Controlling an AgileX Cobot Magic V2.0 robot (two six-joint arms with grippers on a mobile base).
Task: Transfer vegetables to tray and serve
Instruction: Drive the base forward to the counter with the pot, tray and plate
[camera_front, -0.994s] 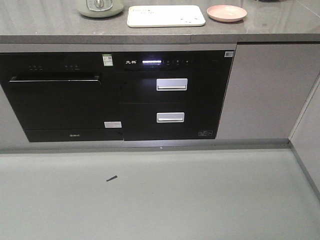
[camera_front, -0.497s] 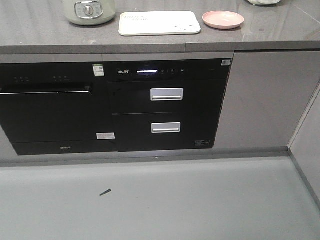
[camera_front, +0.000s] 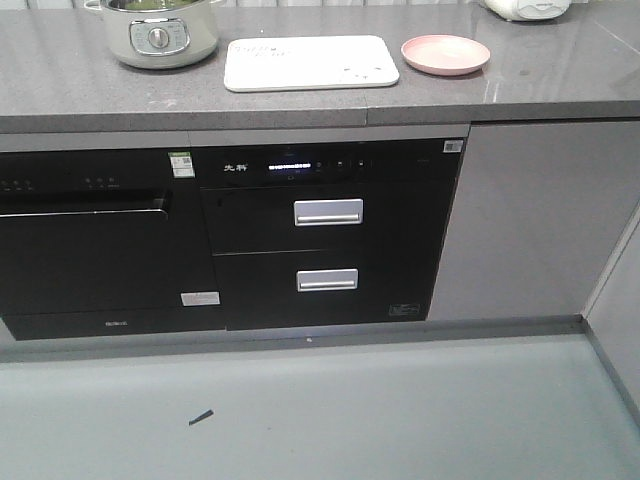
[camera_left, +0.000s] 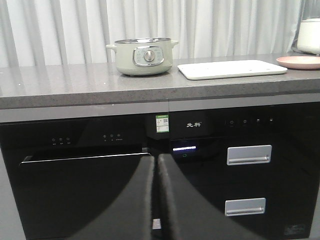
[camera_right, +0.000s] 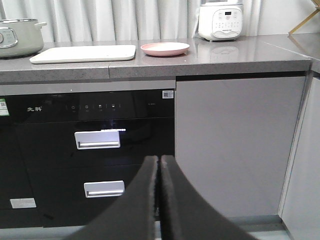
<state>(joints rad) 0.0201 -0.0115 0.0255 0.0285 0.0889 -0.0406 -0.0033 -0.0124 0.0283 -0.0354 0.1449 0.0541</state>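
On the counter (camera_front: 560, 70) sit one tray (camera_front: 311, 63), one plate (camera_front: 446, 53) just to its right, one pot (camera_front: 160, 35) to its left and one white cooker (camera_right: 220, 20) – below them, two drawer handles (camera_front: 328, 211). The pot's open top is cut by the frame edge, and the greenish bit inside is too little to identify. Against half a second ago the front view shows the counter lower and the pot's rim has come into view – left gripper (camera_left: 155, 159) and right gripper (camera_right: 160, 159) each have fingers pressed together, holding nothing.
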